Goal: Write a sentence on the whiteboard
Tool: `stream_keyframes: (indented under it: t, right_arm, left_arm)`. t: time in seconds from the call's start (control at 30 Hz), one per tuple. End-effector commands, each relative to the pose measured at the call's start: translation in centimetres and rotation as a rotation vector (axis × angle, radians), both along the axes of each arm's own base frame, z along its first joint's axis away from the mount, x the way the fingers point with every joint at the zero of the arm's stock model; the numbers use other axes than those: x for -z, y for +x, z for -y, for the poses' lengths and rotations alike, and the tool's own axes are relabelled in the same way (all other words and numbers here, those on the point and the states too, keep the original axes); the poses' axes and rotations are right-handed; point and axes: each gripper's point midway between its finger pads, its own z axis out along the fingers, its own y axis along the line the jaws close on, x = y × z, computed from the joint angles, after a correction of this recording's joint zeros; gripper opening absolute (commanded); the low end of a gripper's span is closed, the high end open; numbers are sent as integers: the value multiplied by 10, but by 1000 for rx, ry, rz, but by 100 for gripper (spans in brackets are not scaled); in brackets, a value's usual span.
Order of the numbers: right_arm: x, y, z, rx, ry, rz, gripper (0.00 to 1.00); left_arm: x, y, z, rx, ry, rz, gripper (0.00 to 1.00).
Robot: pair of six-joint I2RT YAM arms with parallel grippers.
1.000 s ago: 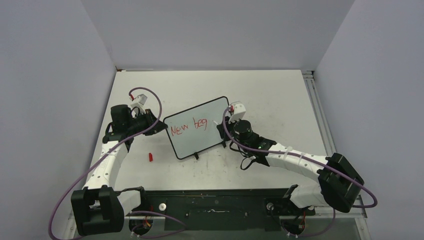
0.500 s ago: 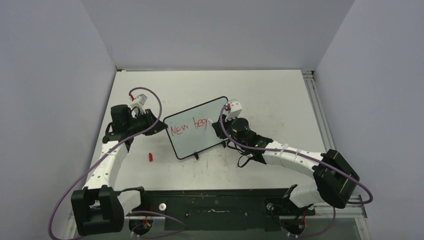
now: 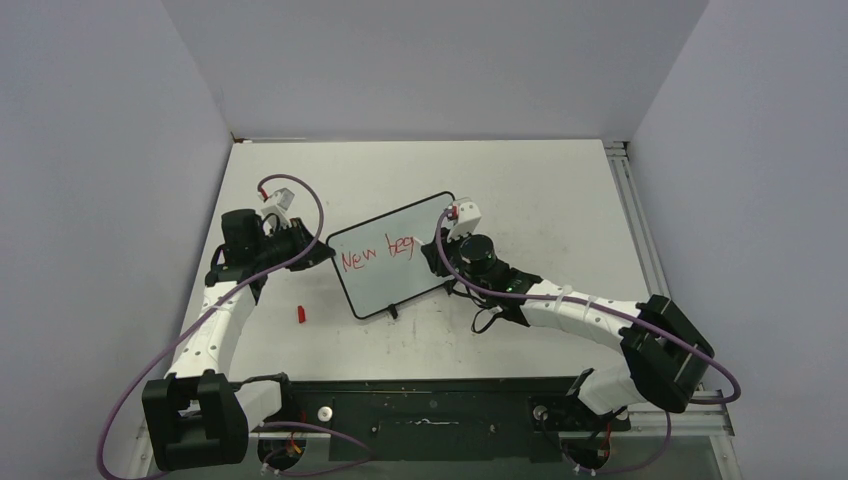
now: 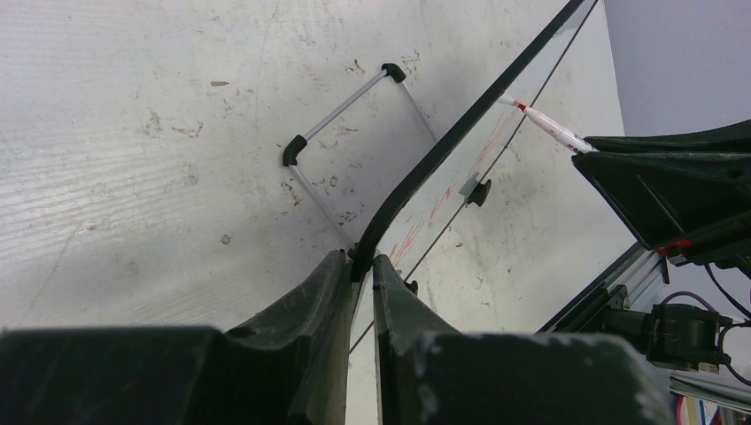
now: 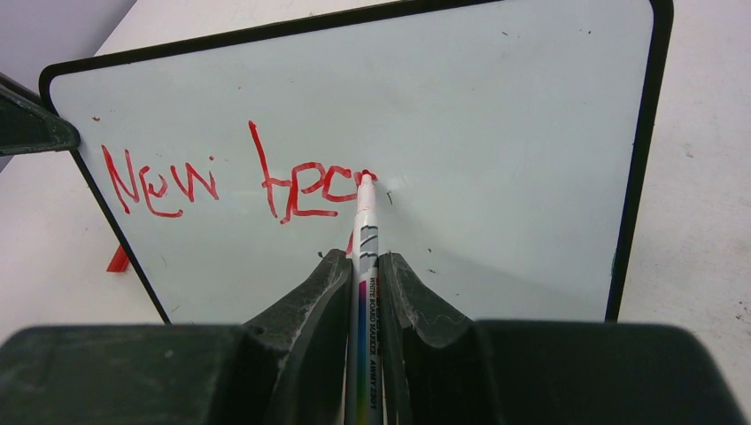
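Note:
The whiteboard (image 3: pixel 400 285) stands tilted on the table, black-framed, with red lettering (image 3: pixel 378 254) reading "New" and the start of a second word. My left gripper (image 3: pixel 318 252) is shut on the board's left edge; in the left wrist view the black frame (image 4: pixel 460 133) runs up from between my fingers (image 4: pixel 361 261). My right gripper (image 3: pixel 441 250) is shut on a white marker (image 5: pixel 365 226). Its red tip rests on the whiteboard (image 5: pixel 496 133) at the end of the sentence's lettering (image 5: pixel 221 181). From the left wrist the marker (image 4: pixel 549 130) shows touching the board's face.
A small red cap (image 3: pixel 300 314) lies on the tabletop left of the board's near corner, and is also seen past the board's edge as a red cap (image 5: pixel 118 259). A silver wire stand (image 4: pixel 345 102) props the board from behind. A metal rail (image 3: pixel 632 210) lines the table's right edge.
My right gripper and its arm have shifted a little to the left along the board with the marker. The left gripper and the board have stayed put.

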Motion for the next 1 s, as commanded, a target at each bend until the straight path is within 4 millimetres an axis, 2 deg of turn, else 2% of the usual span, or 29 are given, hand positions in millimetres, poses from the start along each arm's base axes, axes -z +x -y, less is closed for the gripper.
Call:
stream_keyframes:
  t: [0.0,0.37,0.97]
  right_arm:
    - [-22,13,-5,37,54,43,5]
    - [-27,16,10,105,47,54,5]
    - [-7,0,14,81,33,7,5]
  left_arm:
    - [-11,6,2,16,1,39,9]
    - [-12,6,1,14,2,41,9]
    - [-13,5,2,15,2,45,9]
